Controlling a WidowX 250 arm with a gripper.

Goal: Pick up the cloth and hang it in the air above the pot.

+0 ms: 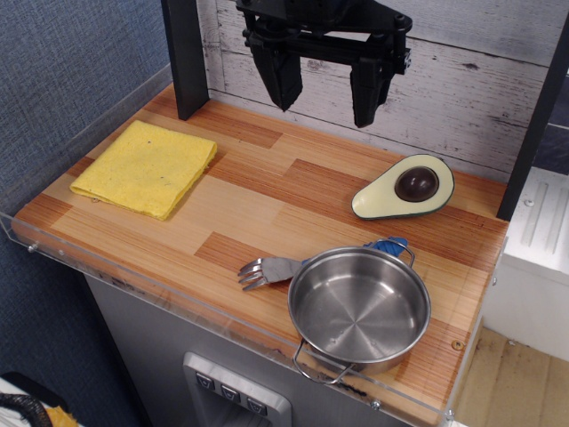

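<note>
The bright yellow folded cloth (146, 168) lies flat on the wooden table top at the left. The shiny steel pot (358, 307) with two wire loop handles stands empty at the front right, near the table's edge. My black gripper (324, 100) hangs high over the back middle of the table, with its two fingers spread wide and nothing between them. It is well to the right of and above the cloth, and behind the pot.
A toy avocado half (404, 188) lies at the back right. A metal fork (271, 269) with a blue handle lies behind the pot, partly hidden by it. A black post (186, 58) stands at the back left. A clear plastic lip (133, 280) runs along the table's front edge.
</note>
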